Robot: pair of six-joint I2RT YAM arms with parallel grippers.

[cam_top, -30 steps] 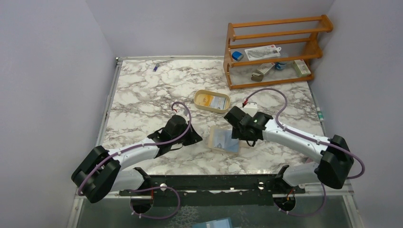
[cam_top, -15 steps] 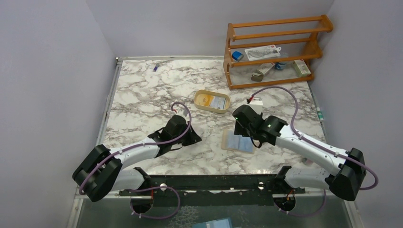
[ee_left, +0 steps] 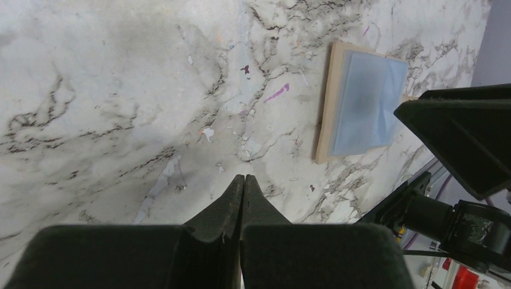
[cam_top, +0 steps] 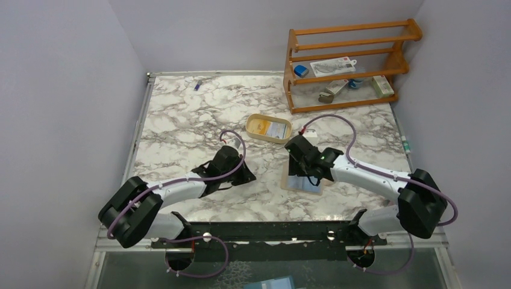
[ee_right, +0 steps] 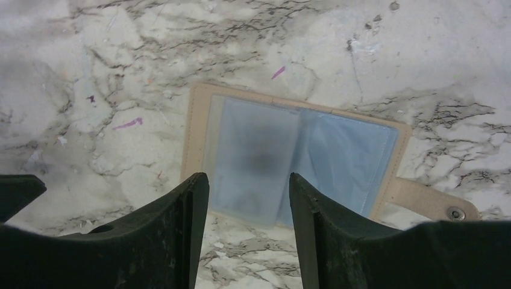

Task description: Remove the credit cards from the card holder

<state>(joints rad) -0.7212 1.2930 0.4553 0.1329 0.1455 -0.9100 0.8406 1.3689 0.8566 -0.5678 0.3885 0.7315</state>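
The card holder (cam_top: pixel 304 181) lies open and flat on the marble, pale blue inside up (ee_right: pixel 301 159), with its snap tab (ee_right: pixel 435 203) sticking out to one side. No card shows in its pockets. My right gripper (ee_right: pixel 249 178) is open and empty just above the holder's near edge (cam_top: pixel 301 168). A yellow-orange credit card (cam_top: pixel 260 126) and a bluish-white one (cam_top: pixel 279 130) lie in the oval tan tray (cam_top: pixel 268 137). My left gripper (ee_left: pixel 243 179) is shut and empty, low over bare marble to the left of the holder (ee_left: pixel 360 108), also in the top view (cam_top: pixel 251 178).
A wooden rack (cam_top: pixel 346 63) with small items stands at the back right. A small blue object (cam_top: pixel 197 85) lies near the far edge. The table's left rail (cam_top: pixel 140 129) and the black front bar (cam_top: pixel 271 232) bound the surface.
The card holder has shifted right since a second ago and now lies flat. My right gripper swung right, then came back left over it. The left arm has hardly moved.
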